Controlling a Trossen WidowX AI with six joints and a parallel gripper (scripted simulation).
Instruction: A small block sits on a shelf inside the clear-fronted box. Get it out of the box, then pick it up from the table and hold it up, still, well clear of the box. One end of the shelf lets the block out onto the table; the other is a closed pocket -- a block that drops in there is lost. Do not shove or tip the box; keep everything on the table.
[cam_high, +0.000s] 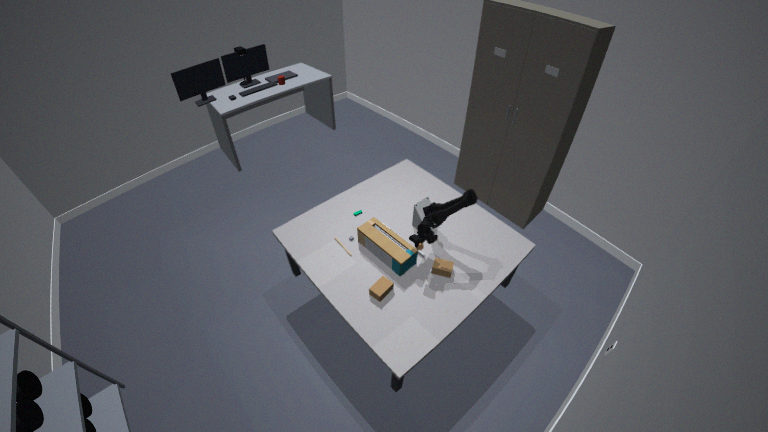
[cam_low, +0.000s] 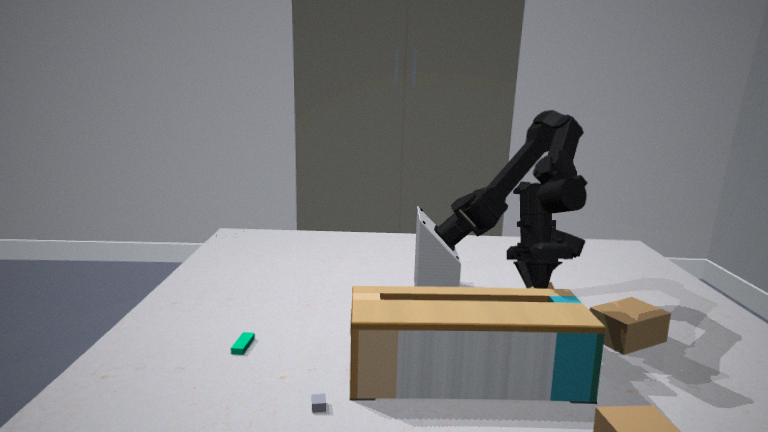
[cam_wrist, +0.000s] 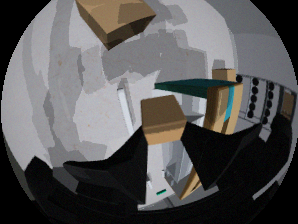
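Observation:
The box (cam_high: 377, 245) (cam_low: 472, 314) (cam_wrist: 187, 88) stands upright on the table, with a tan slotted top, a clear front and a teal end. My gripper (cam_high: 419, 243) (cam_low: 538, 284) (cam_wrist: 160, 124) is shut on a small tan-brown block (cam_high: 420, 246) (cam_wrist: 162, 111), outside the box and behind its teal end. In the wrist view the block sits between the two black fingertips. In the exterior view the box hides nearly all of the block and the fingertips' lowest part. How high the block is above the table is hard to tell.
Larger cardboard-brown blocks (cam_high: 442, 267) (cam_high: 381, 288) (cam_low: 636, 328) lie off the teal end and in front of the box. A pale strip (cam_wrist: 125, 111) lies beside the box. A green piece (cam_high: 357, 213) (cam_low: 242, 342), a grey cube (cam_high: 351, 238) (cam_low: 319, 404) and a thin stick (cam_high: 343, 247) lie beyond the other end.

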